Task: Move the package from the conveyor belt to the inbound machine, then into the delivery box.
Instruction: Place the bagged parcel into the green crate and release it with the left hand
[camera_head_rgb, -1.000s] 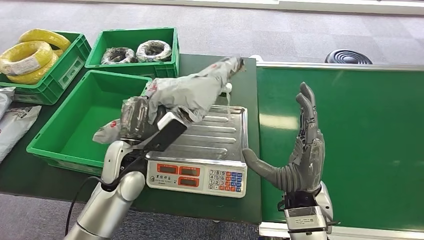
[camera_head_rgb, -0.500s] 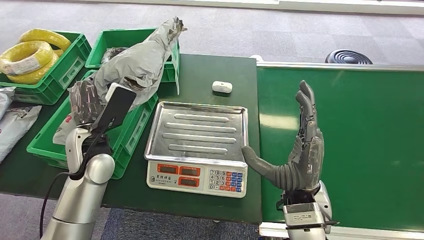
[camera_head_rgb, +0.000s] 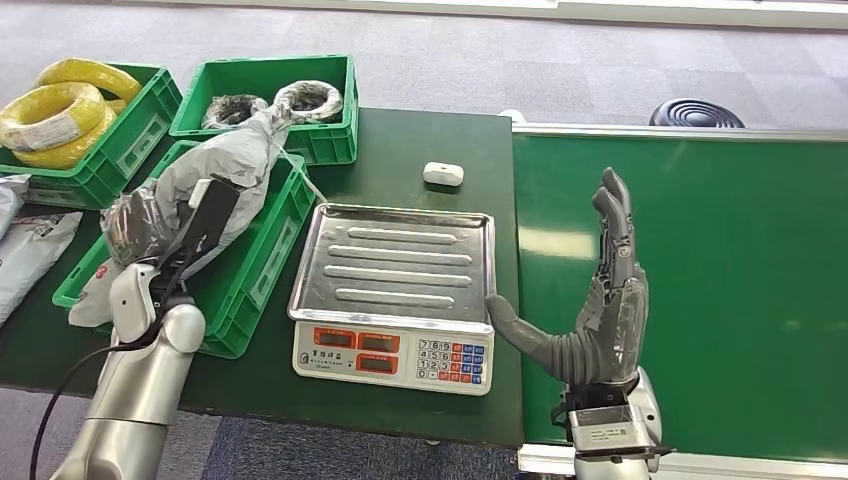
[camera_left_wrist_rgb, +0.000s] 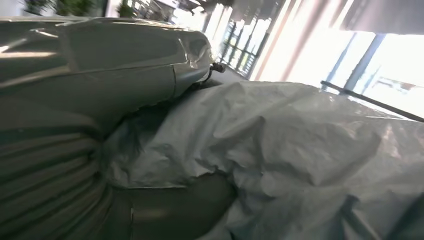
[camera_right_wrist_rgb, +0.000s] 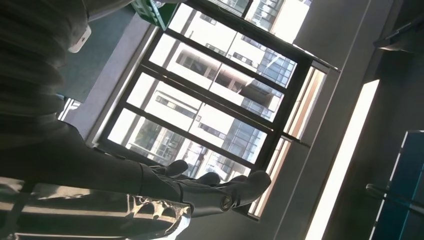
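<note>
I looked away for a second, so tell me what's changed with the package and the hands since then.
The left hand, holding the grey package, carried it off the scale leftward and now lowers it over the near green bin. The right hand stayed raised and open by the conveyor belt.

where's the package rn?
In the head view, the grey package is held in the left hand, over the near green crate, left of the scale.

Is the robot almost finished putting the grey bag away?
Nearly. The conveyor belt and the scale's tray hold no package, so those steps look done. The left hand holds the grey package over the green delivery box. Letting go is left. The right hand is open.
</note>
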